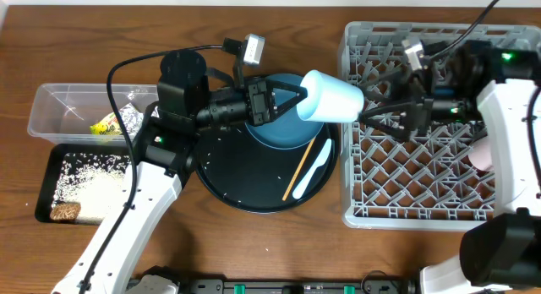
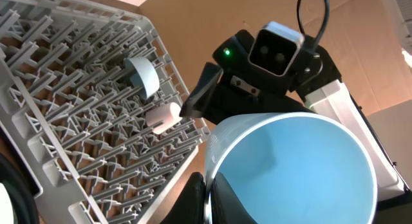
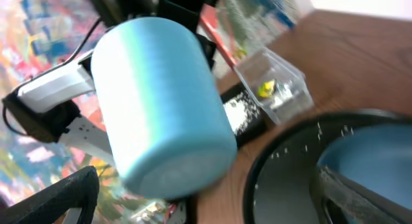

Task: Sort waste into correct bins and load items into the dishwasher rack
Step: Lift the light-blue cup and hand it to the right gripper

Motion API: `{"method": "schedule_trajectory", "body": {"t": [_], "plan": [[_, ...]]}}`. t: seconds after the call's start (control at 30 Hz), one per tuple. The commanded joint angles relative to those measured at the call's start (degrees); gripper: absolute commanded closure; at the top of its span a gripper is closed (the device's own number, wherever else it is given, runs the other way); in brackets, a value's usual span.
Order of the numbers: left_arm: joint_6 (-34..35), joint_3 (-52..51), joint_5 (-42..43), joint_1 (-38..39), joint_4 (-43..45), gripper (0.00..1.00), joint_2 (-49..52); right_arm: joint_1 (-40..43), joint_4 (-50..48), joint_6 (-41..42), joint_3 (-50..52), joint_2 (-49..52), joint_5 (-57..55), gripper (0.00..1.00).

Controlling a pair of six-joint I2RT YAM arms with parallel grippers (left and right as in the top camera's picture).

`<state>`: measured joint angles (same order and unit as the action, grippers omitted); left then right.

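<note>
My left gripper (image 1: pixel 296 101) reaches right, clamped on the light blue cup (image 1: pixel 334 98) — my right gripper (image 1: pixel 365 108) faces it, fingers spread wide.

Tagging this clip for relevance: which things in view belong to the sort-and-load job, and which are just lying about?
Job: light blue cup, dishwasher rack, dark blue plate, chopstick, white spoon, clear tub, black rectangular tray.
Lying about: large round black tray.

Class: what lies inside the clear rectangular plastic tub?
In the clear rectangular plastic tub: a yellow-green wrapper and crumpled silver foil ball. The black left arm covers one corner.
</note>
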<state>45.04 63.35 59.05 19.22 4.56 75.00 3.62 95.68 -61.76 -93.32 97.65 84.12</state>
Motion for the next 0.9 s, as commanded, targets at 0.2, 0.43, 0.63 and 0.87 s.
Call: {"method": "schedule_trajectory", "body": {"t": [0.2,0.43,0.63,0.87], "plan": [[0.3,0.4,2.1,-0.3,0.5,0.94,0.6,-8.0,-7.0,-3.9,0.3,-0.5,5.2,0.04],[0.3,0.4,2.0,-0.3,0.5,0.94,0.6,-8.4,-8.1,-3.9,0.3,-0.5,5.2,0.05],[0.3,0.4,1.8,-0.6,0.5,0.94,0.6,-8.1,-8.0,-3.9,0.3,-0.5,5.3,0.05],[0.3,0.4,2.9,-3.3,0.2,0.94,0.6,-7.0,-7.0,-3.9,0.3,-0.5,4.4,0.05]]}}
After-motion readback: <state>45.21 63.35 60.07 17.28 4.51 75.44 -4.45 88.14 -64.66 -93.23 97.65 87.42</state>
